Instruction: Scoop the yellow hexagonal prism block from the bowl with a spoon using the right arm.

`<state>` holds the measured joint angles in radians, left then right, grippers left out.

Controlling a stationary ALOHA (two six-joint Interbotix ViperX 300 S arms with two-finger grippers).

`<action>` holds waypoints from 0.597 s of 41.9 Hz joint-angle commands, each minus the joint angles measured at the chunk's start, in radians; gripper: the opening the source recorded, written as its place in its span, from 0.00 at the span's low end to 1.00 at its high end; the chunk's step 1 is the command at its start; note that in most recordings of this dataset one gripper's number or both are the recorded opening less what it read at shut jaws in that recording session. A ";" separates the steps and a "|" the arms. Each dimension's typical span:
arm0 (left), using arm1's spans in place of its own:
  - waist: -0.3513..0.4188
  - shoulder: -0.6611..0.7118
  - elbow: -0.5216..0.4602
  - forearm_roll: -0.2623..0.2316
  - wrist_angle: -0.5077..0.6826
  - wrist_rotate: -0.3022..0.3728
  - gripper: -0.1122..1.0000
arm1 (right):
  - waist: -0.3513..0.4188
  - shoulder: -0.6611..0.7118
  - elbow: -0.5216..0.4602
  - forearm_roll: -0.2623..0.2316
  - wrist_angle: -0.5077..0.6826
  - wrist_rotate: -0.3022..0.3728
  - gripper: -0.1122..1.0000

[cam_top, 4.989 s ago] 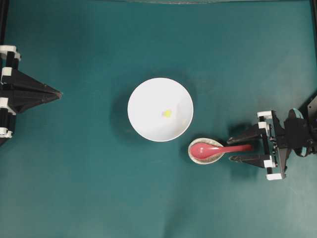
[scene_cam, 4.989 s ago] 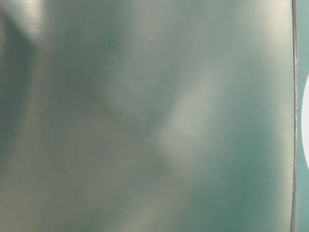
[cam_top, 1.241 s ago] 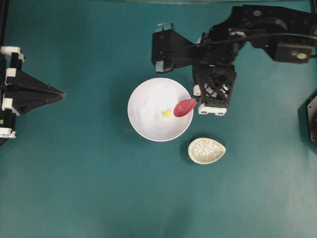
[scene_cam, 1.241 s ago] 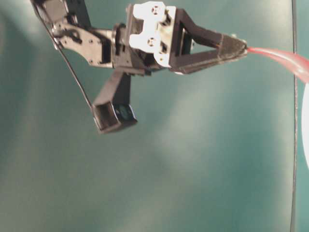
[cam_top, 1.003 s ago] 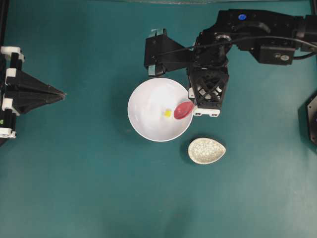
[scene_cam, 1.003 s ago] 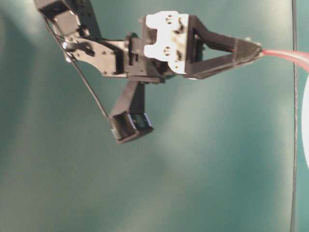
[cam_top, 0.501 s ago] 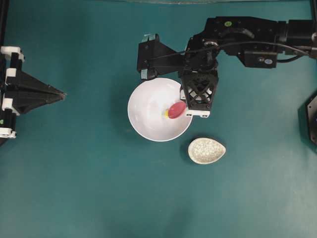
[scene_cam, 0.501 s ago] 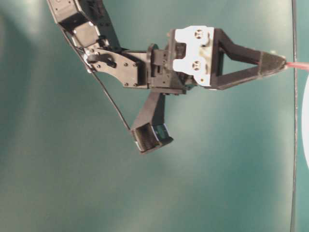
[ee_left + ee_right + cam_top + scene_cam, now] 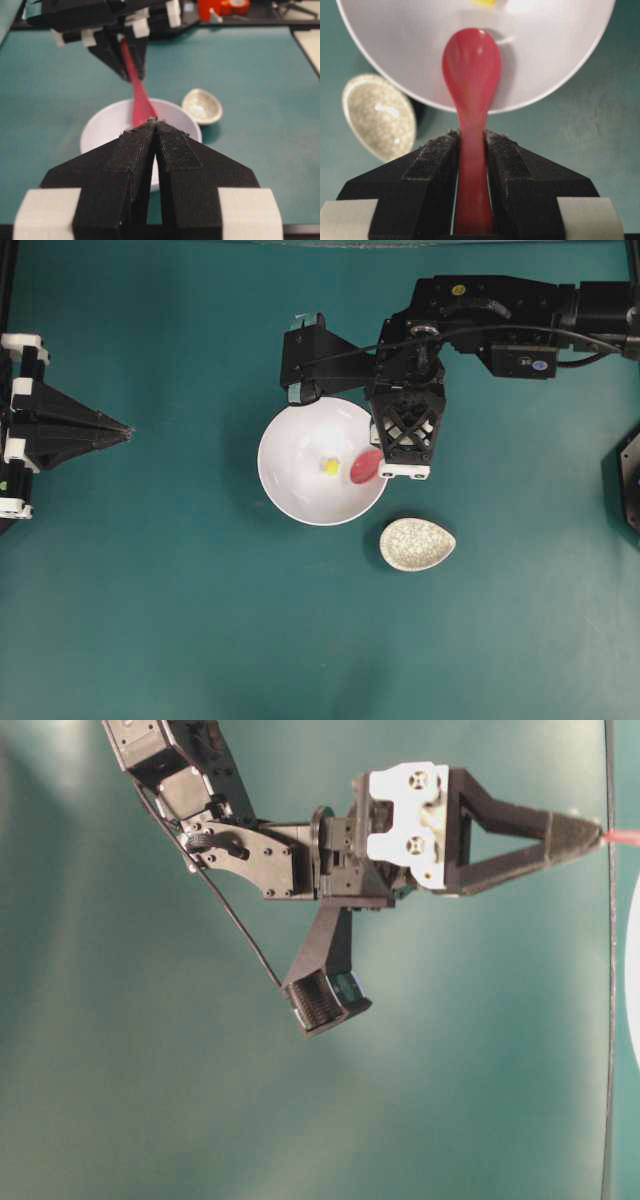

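Tabletop of plain teal [image 9: 180, 620] carries everything; going left to right, the pointed black left gripper [image 9: 118, 428] sits parked at the table's left edge, its jaws pressed together on nothing, as the left wrist view shows, presumably kept clear because the task belongs to the other arm; near the table's middle stands the large round plain white bowl [image 9: 290, 480], and in its bottom, slightly right of centre, lies the tiny bright yellow hexagonal prism block [image 9: 331, 467], loose and not yet on anything; just right of the block, with a small gap, the deep oval head of the glossy pink-red soup spoon [image 9: 365, 466] hangs inside the bowl's right side, hollow facing up, likely so its leading edge can slide under the block; the short handle runs back into the lattice-patterned black right gripper [image 9: 471, 145], whose padded jaws are clamped tight on it from both sides; the black right arm [image 9: 490, 310] reaches in from the table's far right edge, wrist bent steeply down over the bowl's right rim; beyond the bowl, towards the near right, the small egg-shaped speckled cream dish [image 9: 417, 544] stands empty, apart from the bowl.
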<state>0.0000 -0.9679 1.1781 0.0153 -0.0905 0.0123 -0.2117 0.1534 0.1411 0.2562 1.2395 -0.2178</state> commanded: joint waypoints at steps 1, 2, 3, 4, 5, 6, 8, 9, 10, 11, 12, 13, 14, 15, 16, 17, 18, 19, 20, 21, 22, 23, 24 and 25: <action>0.000 0.009 -0.015 0.003 -0.006 0.000 0.10 | 0.002 -0.020 -0.011 0.003 0.012 0.003 0.31; 0.002 0.009 -0.015 0.003 -0.006 0.000 0.10 | 0.002 -0.021 -0.011 0.003 0.012 0.003 0.31; 0.000 0.009 -0.015 0.003 -0.006 0.000 0.10 | 0.002 -0.020 -0.011 0.003 0.012 0.003 0.31; 0.002 0.011 -0.015 0.003 -0.006 0.000 0.10 | 0.002 -0.020 -0.011 0.003 0.011 0.005 0.31; 0.000 0.009 -0.015 0.003 -0.006 0.000 0.10 | 0.002 -0.020 -0.011 0.003 0.011 0.005 0.31; 0.002 0.009 -0.015 0.003 -0.006 0.000 0.10 | 0.002 -0.020 -0.012 0.003 0.011 0.003 0.31; 0.000 0.009 -0.015 0.003 -0.005 0.000 0.10 | 0.002 -0.018 -0.012 0.003 0.009 0.005 0.31; 0.002 0.009 -0.014 0.003 -0.005 0.000 0.10 | 0.002 -0.018 -0.012 0.003 0.008 0.005 0.31; 0.002 0.009 -0.014 0.003 -0.005 0.000 0.10 | 0.002 -0.018 -0.014 0.003 0.005 0.005 0.31; 0.000 0.009 -0.015 0.003 -0.005 0.000 0.10 | 0.002 -0.017 -0.014 0.003 0.002 0.005 0.31; 0.000 0.009 -0.014 0.003 -0.005 0.000 0.10 | 0.002 -0.017 -0.014 0.003 0.000 0.005 0.31; 0.000 0.009 -0.015 0.003 -0.005 0.000 0.10 | 0.002 -0.017 -0.014 0.003 -0.005 0.005 0.31; 0.000 0.009 -0.015 0.002 -0.005 0.000 0.10 | 0.002 -0.017 -0.014 0.003 -0.009 0.005 0.31; 0.002 0.011 -0.014 0.003 -0.005 0.000 0.10 | 0.002 -0.015 -0.014 0.003 -0.014 0.005 0.31; 0.000 0.011 -0.015 0.003 -0.005 0.000 0.10 | 0.002 -0.015 -0.014 0.003 -0.020 0.005 0.31; 0.000 0.011 -0.015 0.003 -0.005 0.000 0.10 | 0.002 -0.015 -0.014 0.003 -0.023 0.003 0.31; 0.002 0.009 -0.015 0.003 -0.005 0.000 0.10 | 0.002 -0.014 -0.014 0.003 -0.028 0.005 0.31; 0.002 0.009 -0.015 0.003 -0.003 0.000 0.10 | 0.002 -0.011 -0.014 0.003 -0.032 0.003 0.31; 0.000 0.009 -0.015 0.003 -0.003 0.000 0.10 | 0.002 -0.009 -0.014 0.003 -0.035 0.003 0.31; 0.000 0.009 -0.015 0.003 -0.003 0.000 0.10 | 0.002 -0.008 -0.014 0.003 -0.038 0.003 0.31; 0.000 0.009 -0.015 0.003 -0.003 0.000 0.10 | 0.002 -0.005 -0.014 0.003 -0.041 0.003 0.31; 0.000 0.009 -0.014 0.003 -0.005 0.000 0.10 | 0.002 -0.002 -0.014 0.003 -0.044 0.003 0.31; 0.000 0.009 -0.015 0.003 -0.003 0.000 0.10 | 0.000 0.000 -0.014 0.005 -0.046 0.003 0.31; 0.002 0.009 -0.014 0.003 -0.003 0.000 0.10 | 0.002 0.003 -0.014 0.005 -0.049 0.003 0.31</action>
<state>0.0000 -0.9664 1.1781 0.0153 -0.0890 0.0123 -0.2117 0.1703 0.1411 0.2562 1.1996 -0.2163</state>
